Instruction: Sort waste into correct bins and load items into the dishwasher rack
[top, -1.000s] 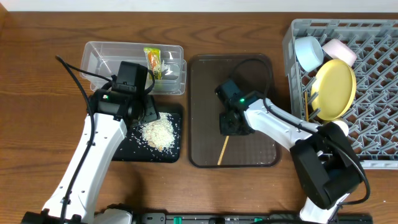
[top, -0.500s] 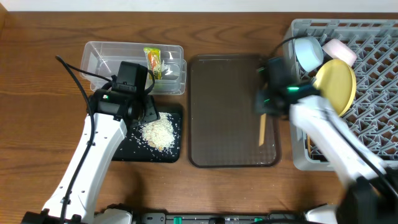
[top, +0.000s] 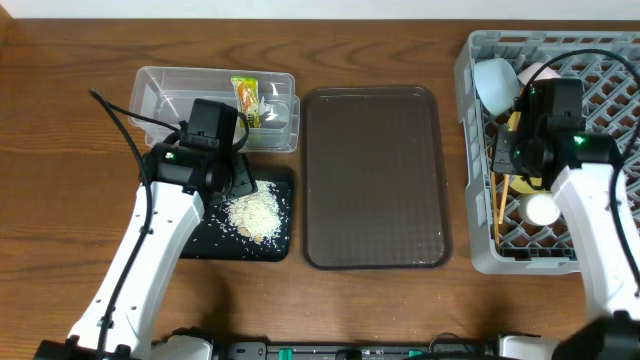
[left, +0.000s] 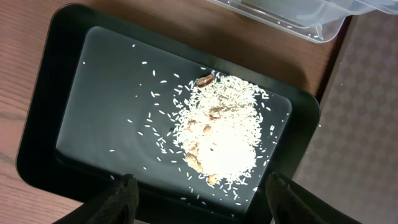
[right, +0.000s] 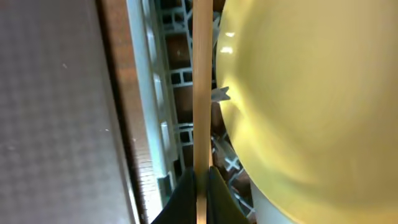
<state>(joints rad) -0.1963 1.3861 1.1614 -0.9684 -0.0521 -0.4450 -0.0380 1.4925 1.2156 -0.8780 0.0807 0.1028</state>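
My right gripper (top: 518, 152) (right: 200, 177) is shut on a thin wooden chopstick (right: 202, 81) over the left part of the grey dishwasher rack (top: 600, 70), right beside the yellow plate (right: 298, 93), which my arm mostly hides from overhead. Another chopstick (top: 497, 205), a light blue bowl (top: 494, 83), a pale bowl (top: 540, 72) and a small white cup (top: 541, 209) are in the rack. My left gripper (top: 235, 182) (left: 205, 199) is open above the black tray (top: 200, 240) (left: 68, 74) holding rice scraps (top: 252, 212) (left: 221, 134). The wrapper (top: 246, 97) lies in the clear tub (top: 160, 85).
The large dark brown serving tray (top: 375, 180) (right: 56, 93) lies between the bins and the rack with nothing on it. A pale scrap (top: 277, 113) sits next to the wrapper in the tub. The clear tub's corner (left: 298, 18) shows just beyond the black tray.
My right gripper lifted the chopstick off the brown tray and carried it right, over the rack next to the yellow plate. The left arm has not moved.
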